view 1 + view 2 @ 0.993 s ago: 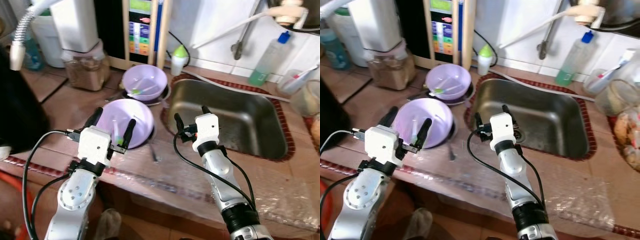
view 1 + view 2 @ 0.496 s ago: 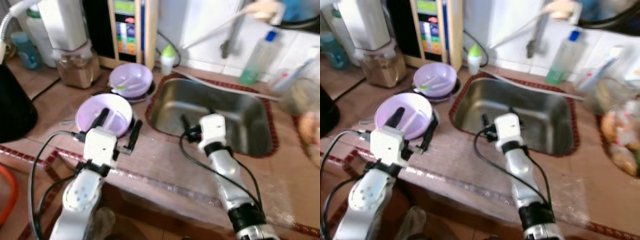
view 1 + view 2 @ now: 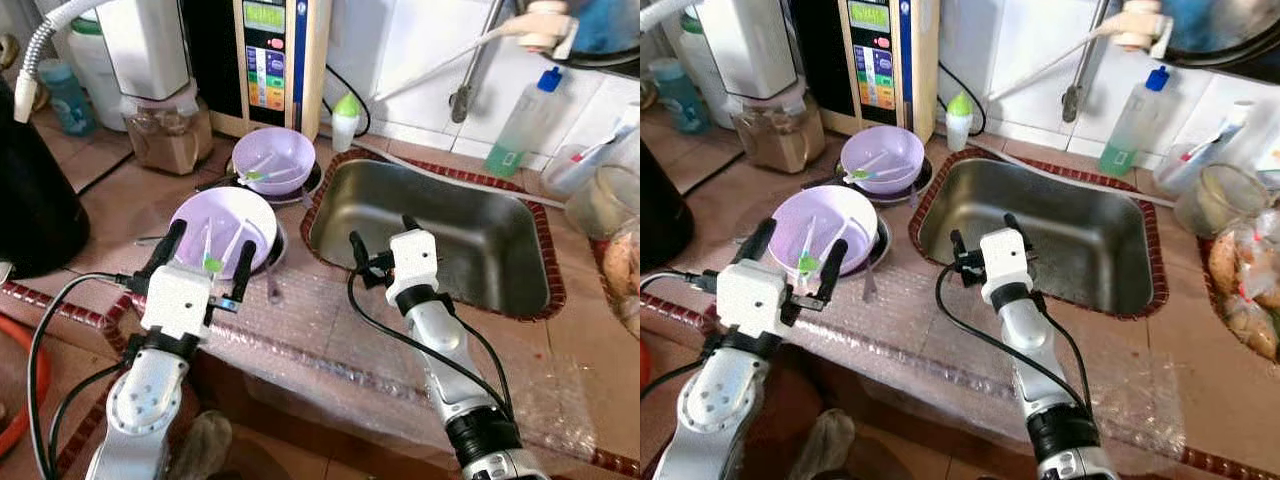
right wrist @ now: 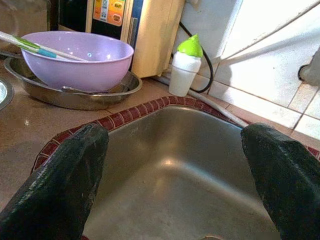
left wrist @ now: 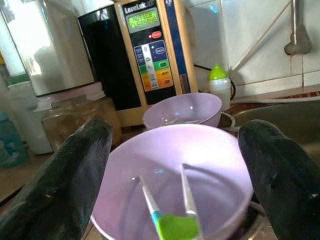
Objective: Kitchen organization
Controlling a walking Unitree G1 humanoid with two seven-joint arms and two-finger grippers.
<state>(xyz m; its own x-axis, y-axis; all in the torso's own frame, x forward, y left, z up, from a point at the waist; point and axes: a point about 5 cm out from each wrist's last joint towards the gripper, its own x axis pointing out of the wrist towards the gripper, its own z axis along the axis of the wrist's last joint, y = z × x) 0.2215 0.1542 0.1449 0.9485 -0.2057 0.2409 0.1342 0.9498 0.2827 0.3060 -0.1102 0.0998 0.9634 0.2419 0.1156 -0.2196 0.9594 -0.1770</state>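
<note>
Black and blunt, the fingers of our left gripper [image 3: 205, 255] stand spread wide and empty, framing the near lilac bowl [image 5: 172, 175] just in front of them. Our right gripper [image 3: 983, 232] hangs parted and empty over the near left rim of the steel sink [image 3: 500, 250].

That near bowl sits left of the sink on the brown tiled counter [image 3: 120, 210], apparently resting on a metal plate — the rim hides most of it. Inside lie two pale utensils with a green end [image 5: 172, 225], which we take for spoons or chopsticks. A second lilac bowl [image 3: 272, 158] sits farther back in a steel dish.

We judge the bowl to be thin plastic: light, stiff, smooth and likely slippery. A pinch across the rim wall looks best, kept level so the loose utensils don't slide out.

Clear bubble wrap [image 3: 330, 340] covers the near counter edge — soft, crinkly footing.
</note>
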